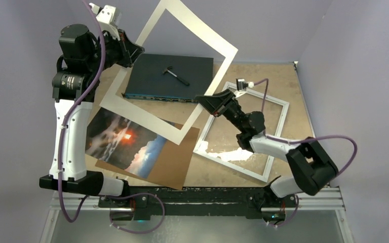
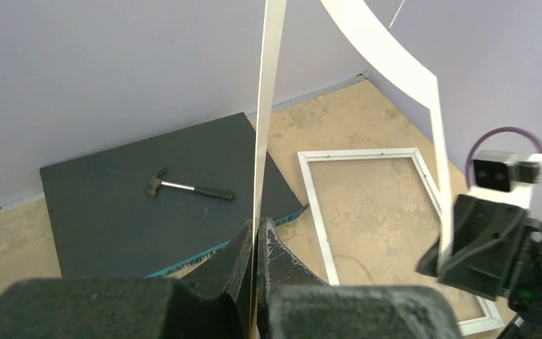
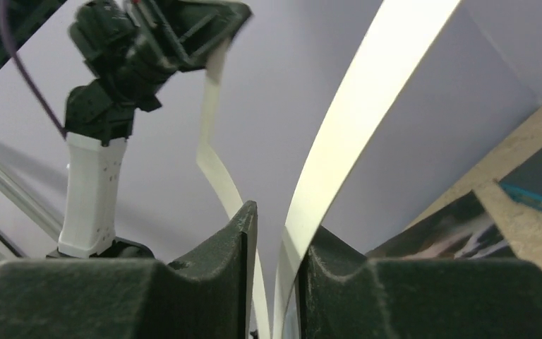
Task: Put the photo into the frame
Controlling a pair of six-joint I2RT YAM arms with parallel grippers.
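The photo (image 1: 124, 142), a dark cloudy landscape with an orange glow, lies flat at the front left, partly over a brown backing board (image 1: 174, 157). The white-bordered frame (image 1: 278, 136) lies flat on the right. A white mat sheet (image 1: 202, 30) hangs tilted in the air above the table. My left gripper (image 1: 131, 50) is raised at the back left, shut on the mat's edge (image 2: 267, 106). My right gripper (image 1: 207, 101) is at the mat's lower right side. Its jaws stand a little apart around the mat strip (image 3: 353, 120), which rests against one finger only.
A dark network switch box (image 1: 152, 81) sits at the back centre with a small hammer (image 1: 176, 74) on top. Purple walls close in the back and both sides. The right arm reaches over the frame's glass.
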